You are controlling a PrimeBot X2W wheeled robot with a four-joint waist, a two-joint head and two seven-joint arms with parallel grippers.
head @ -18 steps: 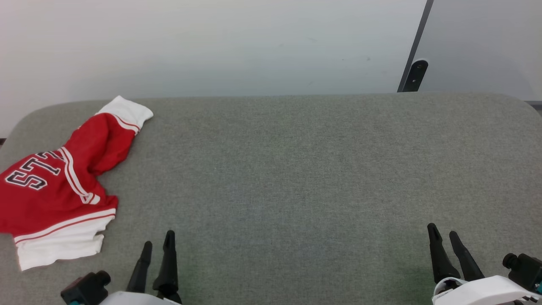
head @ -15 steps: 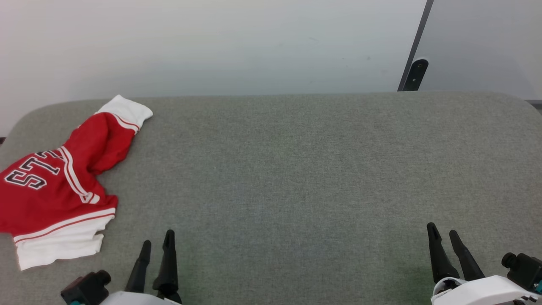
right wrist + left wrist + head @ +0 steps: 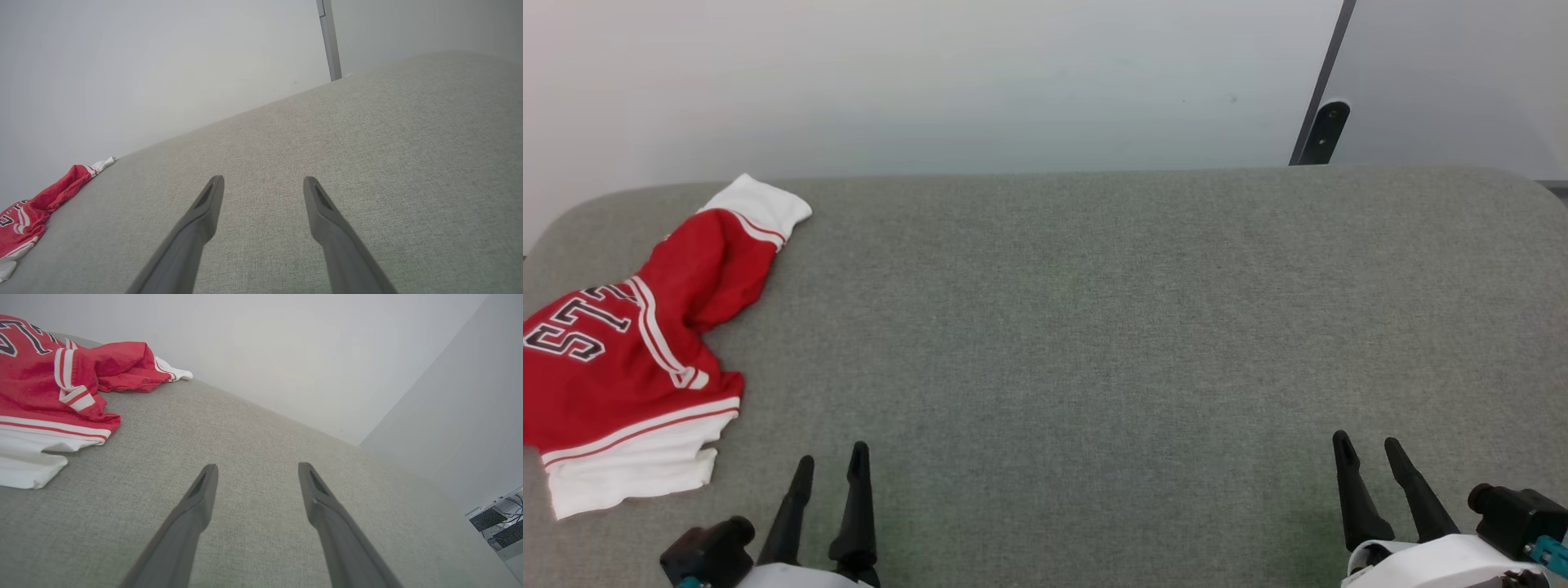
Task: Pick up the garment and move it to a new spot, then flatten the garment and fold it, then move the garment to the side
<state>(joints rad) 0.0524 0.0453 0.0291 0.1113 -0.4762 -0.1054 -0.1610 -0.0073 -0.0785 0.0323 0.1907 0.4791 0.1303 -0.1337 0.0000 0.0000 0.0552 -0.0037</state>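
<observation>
On a wide grey fabric-covered tabletop, backed by a pale wall, the garment is lying crumpled against the left edge, part of it running out of the head view's frame, well apart from the bare middle of the surface. The red jersey is bunching on itself: one white-ended sleeve is reaching toward the far left corner, a broad white band is trailing toward the near edge, and black block letters are showing askew on the chest. The left gripper is sitting at the near edge, just right of that white band and not touching it, its two dark fingers standing apart with nothing between them. The right gripper is sitting toward the near right corner, far from the shirt, its fingers likewise parted and empty. Judging by this layout, the first step, the pick-up, is only getting under way, with no grasp made yet. The next move is likely calling for the left arm to swing left and down onto a raised fold of red cloth, pinching fabric alone rather than the cover beneath, before carrying it toward the open centre.
</observation>
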